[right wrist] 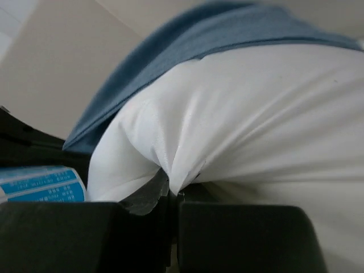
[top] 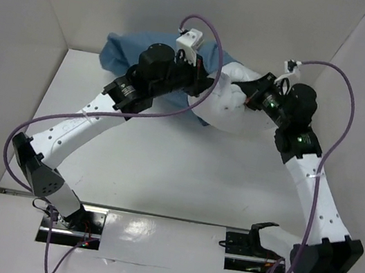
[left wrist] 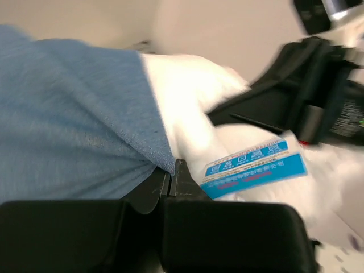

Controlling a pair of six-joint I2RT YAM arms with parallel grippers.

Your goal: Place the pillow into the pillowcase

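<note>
The dusty-blue pillowcase [top: 123, 49] is held up bunched in the air, well above the back of the table, with the white pillow [top: 232, 110] sticking out of its right end. In the left wrist view my left gripper [left wrist: 169, 173] is shut on the hem of the pillowcase [left wrist: 68, 119], beside the pillow [left wrist: 187, 102] and its blue care label [left wrist: 256, 168]. My right gripper [right wrist: 175, 190] is shut on a pinched fold of the pillow [right wrist: 256, 119], with the pillowcase [right wrist: 187, 40] draped over the pillow's far side. From above, the left gripper [top: 204, 84] and the right gripper [top: 244, 96] face each other across the pillow.
White walls [top: 40, 22] box the table in on the left, back and right. Purple cables [top: 206, 35] loop over both arms. The right arm's black wrist [left wrist: 318, 91] shows close by in the left wrist view.
</note>
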